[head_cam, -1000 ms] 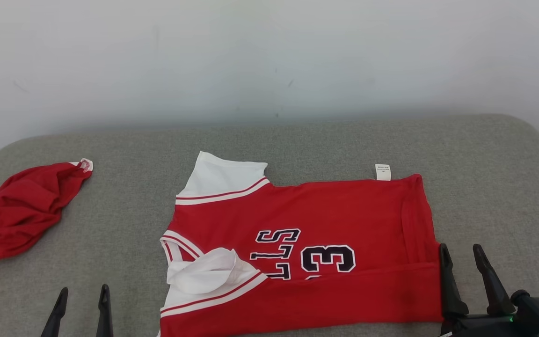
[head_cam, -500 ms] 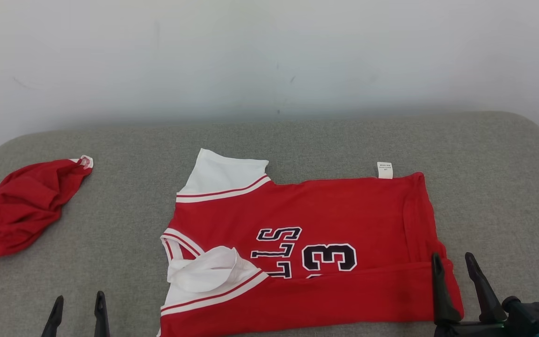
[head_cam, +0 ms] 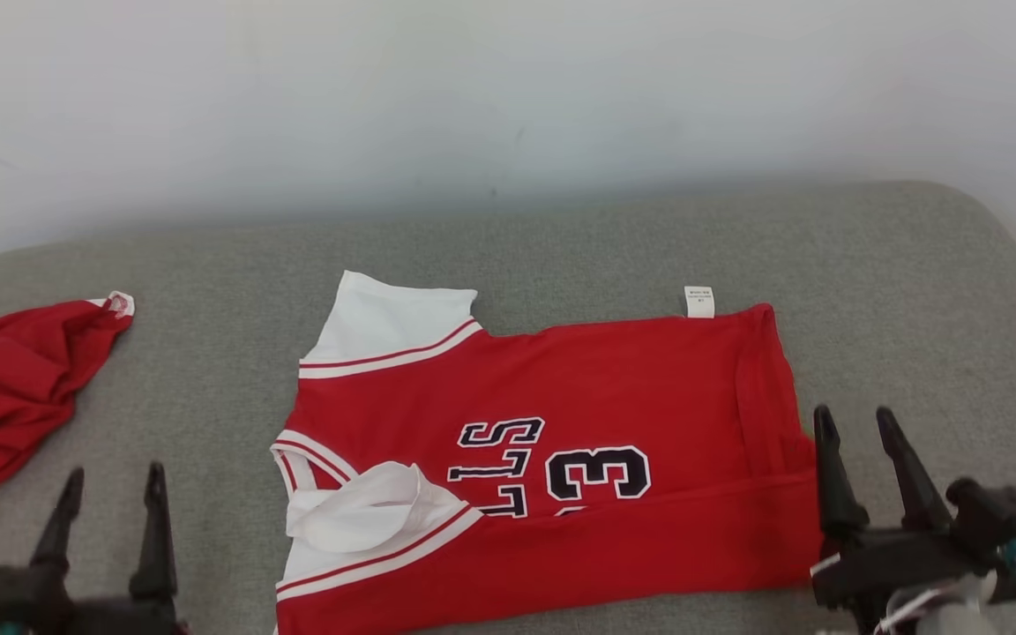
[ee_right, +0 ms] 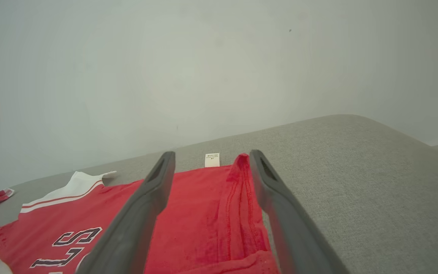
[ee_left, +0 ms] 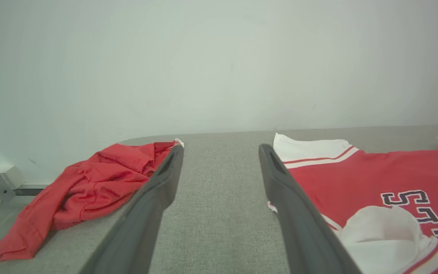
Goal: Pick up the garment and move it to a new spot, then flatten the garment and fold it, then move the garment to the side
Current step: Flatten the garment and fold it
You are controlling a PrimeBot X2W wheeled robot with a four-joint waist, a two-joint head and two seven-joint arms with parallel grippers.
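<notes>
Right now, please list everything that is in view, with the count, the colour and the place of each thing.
jersey: one, red with white sleeves and dark print, spread in the middle of the pad, near edge folded over
tag: one, white, at the jersey's far edge
cloth: one, red, crumpled at the pad's left end
pad: one, grey, under everything
wall: one, white, behind the pad
left end effector: one, dark, open, over bare pad left of the jersey
right end effector: one, dark, open, at the jersey's right edge

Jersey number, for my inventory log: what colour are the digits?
Digits black or dark navy, outlined white, on red jersey; clearest in head view.
</notes>
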